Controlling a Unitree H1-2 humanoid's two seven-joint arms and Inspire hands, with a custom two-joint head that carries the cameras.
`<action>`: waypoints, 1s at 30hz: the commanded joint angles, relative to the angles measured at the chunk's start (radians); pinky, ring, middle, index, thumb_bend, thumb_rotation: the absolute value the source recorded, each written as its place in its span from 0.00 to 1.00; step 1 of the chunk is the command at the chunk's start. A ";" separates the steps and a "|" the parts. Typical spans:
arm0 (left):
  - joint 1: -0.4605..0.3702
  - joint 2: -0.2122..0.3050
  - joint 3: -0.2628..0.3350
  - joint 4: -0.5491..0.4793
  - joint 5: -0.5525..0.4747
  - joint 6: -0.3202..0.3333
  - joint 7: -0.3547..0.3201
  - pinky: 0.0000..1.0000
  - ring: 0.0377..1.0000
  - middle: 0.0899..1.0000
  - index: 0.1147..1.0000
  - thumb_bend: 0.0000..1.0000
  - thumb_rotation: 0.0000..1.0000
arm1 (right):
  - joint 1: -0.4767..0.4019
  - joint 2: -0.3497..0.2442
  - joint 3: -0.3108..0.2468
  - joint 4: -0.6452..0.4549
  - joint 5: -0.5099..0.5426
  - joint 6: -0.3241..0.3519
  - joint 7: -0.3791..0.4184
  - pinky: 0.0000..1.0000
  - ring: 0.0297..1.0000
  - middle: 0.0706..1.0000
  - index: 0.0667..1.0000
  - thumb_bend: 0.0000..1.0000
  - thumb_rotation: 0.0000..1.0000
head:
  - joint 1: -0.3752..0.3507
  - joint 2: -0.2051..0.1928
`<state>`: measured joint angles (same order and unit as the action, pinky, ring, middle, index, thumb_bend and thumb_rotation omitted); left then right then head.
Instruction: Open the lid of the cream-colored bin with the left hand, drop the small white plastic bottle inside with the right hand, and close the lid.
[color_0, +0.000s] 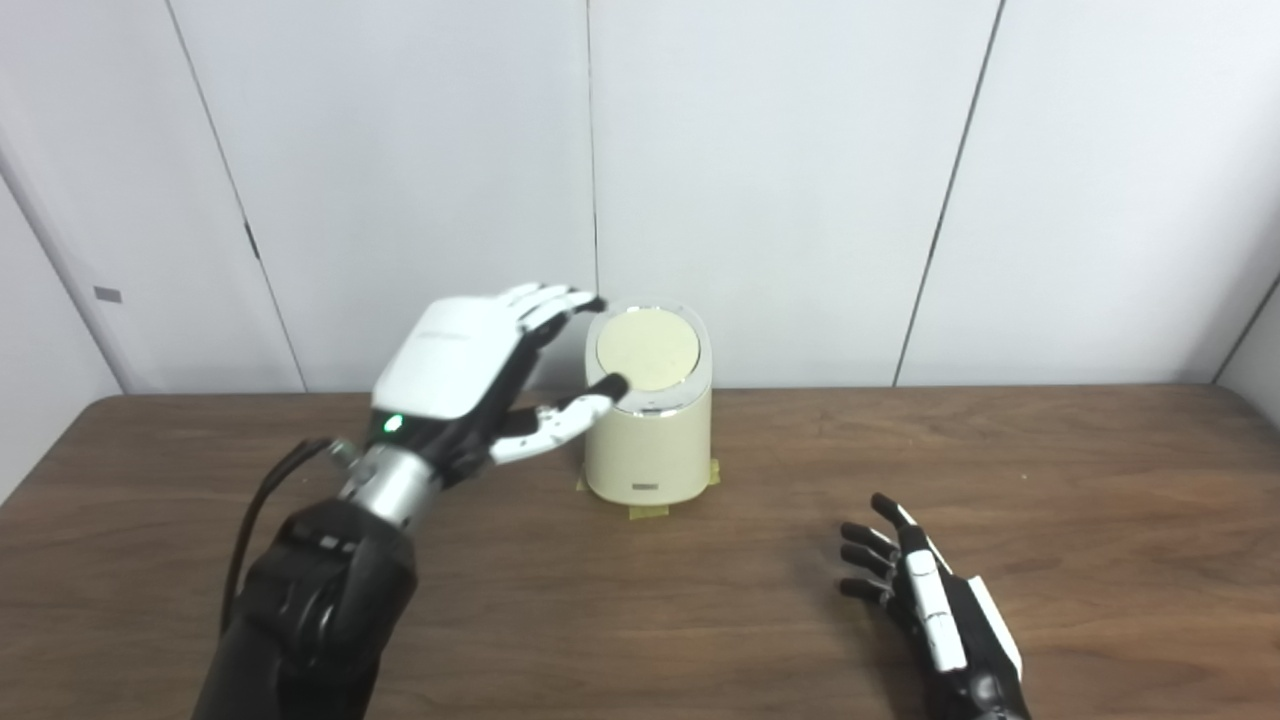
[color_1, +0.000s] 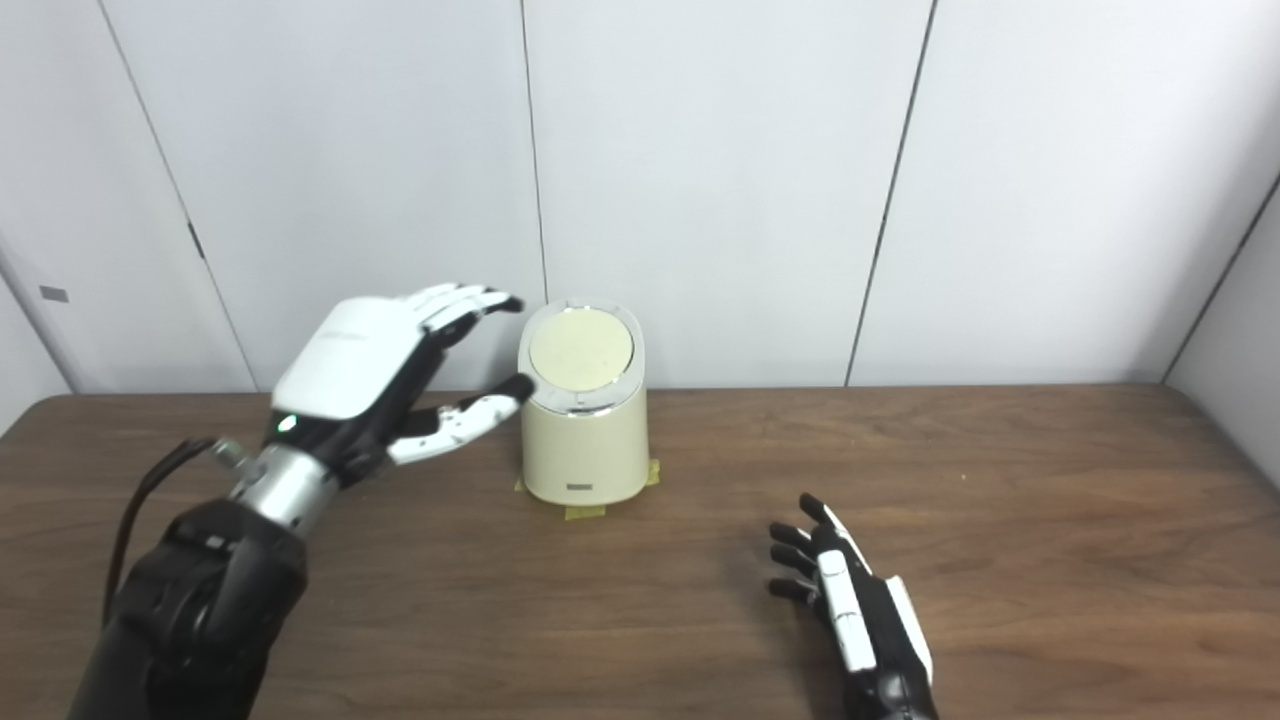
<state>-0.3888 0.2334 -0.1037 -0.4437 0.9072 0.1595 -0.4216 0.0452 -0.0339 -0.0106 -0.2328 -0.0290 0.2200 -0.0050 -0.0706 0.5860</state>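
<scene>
The brown wooden table spreads before me, bare of any small white bottle in either view; I cannot see where that bottle is. Near the table's far edge stands the cream-colored bin, fixed down with yellow tape tabs at its base. Its round lid lies flat and shut inside a shiny ring.

My left hand hangs beside the bin's upper left, holding nothing, fingers spread loosely, the thumb reaching toward the lid's rim. My right hand hovers low over the table, well apart from the bin, fingers apart and empty.

The lid looks closed, so either opening has yet to begin or the bottle is already inside; I cannot tell which. To work the lid well I judge I should press or lift at its near edge, gently, since the tape alone steadies the bin.

The left eye view makes my thumb tip overlap the lid's rim; the right eye view shows it at the bin's left side, so contact is uncertain.
</scene>
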 joint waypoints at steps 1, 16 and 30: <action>0.006 -0.027 0.039 -0.049 -0.062 0.043 0.037 0.81 0.91 0.89 0.86 0.42 0.82 | -0.035 -0.002 -0.002 -0.039 0.008 -0.015 0.005 0.70 0.81 0.81 0.92 0.56 1.00 | -0.001 0.001; 0.288 -0.162 0.293 -0.041 -0.713 0.207 0.126 0.89 0.90 0.91 0.94 0.40 0.95 | -0.033 0.002 -0.036 -0.097 0.064 -0.017 0.005 0.71 0.82 0.82 0.91 0.55 1.00 | 0.012 0.012; 0.478 -0.202 0.312 0.014 -0.921 0.100 0.252 0.96 0.93 0.94 0.95 0.38 0.92 | 0.019 -0.020 -0.011 -0.162 0.044 -0.004 0.012 0.80 0.90 0.92 0.93 0.56 1.00 | 0.029 0.051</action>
<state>0.0657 0.0386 0.2071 -0.4038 0.0121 0.2946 -0.1867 0.0636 -0.0469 -0.0230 -0.3545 0.0252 0.2246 0.0015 -0.0399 0.6366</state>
